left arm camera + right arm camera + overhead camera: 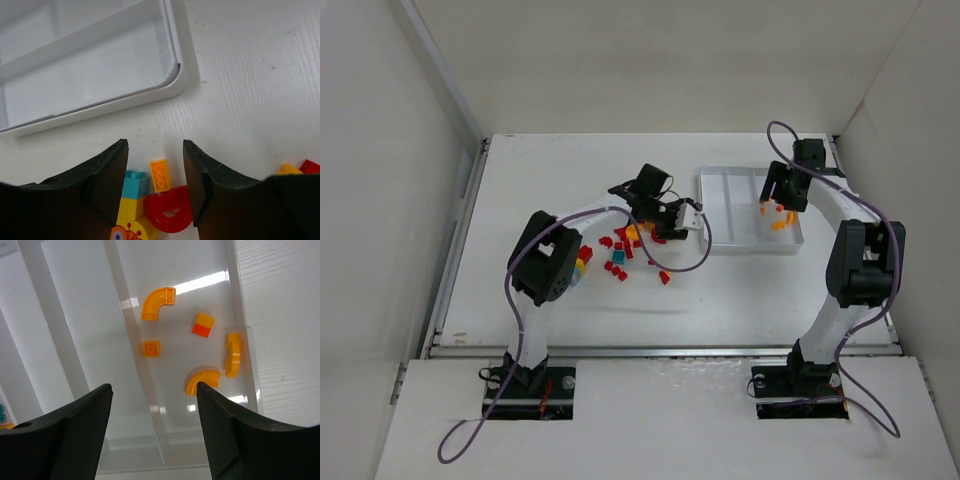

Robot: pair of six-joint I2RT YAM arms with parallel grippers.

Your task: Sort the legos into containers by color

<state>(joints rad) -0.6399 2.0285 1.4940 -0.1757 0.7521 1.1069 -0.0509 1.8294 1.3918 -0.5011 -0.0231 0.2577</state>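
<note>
On the white tabletop (520,200), right of centre, a shallow white tray (722,205) is sitting with its three narrow compartments side by side, their long axes running from the near edge toward the far wall. Orange pieces (778,220) are lying in the rightmost compartment. The right wrist view is showing them closely: a curved elbow (157,302) and a small square brick (151,348) are lying just beside the divider. A two-tone cube (203,324) is sitting mid-compartment. One arc (233,355) is stretching lengthwise along the outer wall, with a second arc (202,381) just beside it. The right jaws are hovering over this compartment, spread wide and holding nothing.

Left of the tray, loose bricks (620,250) in red, yellow and teal are lying scattered. The left jaws are hovering low over them, near the tray's corner, their dark fingers (105,175) standing partly apart and gripping nothing. Between the fingers a small orange brick (159,175) is lying flat, its long axis pointing along the fingers toward the tray's rim. A teal brick (136,182) is sitting just beside it, and a red arch (170,212) is lying close by.
</note>
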